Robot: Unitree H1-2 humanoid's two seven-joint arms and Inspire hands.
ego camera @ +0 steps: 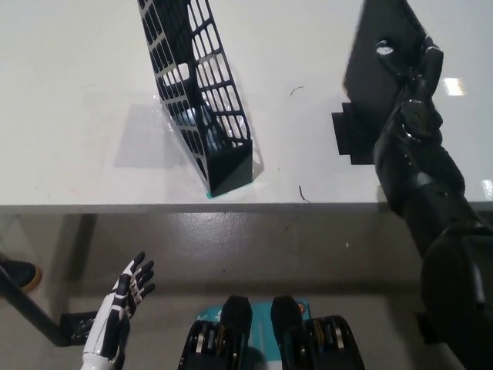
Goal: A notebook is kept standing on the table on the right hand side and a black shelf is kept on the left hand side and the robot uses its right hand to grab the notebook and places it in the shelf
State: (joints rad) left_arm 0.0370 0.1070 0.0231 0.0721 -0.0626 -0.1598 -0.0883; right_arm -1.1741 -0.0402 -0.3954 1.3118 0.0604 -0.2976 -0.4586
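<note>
So we are at the grab, with the carry across to the left not yet begun. Our black right hand (412, 81) is up against the notebook (377, 54) at the table's (77, 116) right side, fingers wrapped over its near edge in what looks like a grasp. Whether the grip is firm we cannot tell, since hand and cover are both black and blend together. The notebook seems tilted over the dark patch (350, 139) on the tabletop, and we cannot tell whether its lower edge is off the surface, as the arm hides it. The black shelf (204, 100) stands well apart to the left, and nothing of the notebook is in it. Our white left hand (127, 289) rests low at the lower left, below the table edge, fingers spread and holding nothing. By our judgement, the lift, the carry and the placing are all left to do.
</note>
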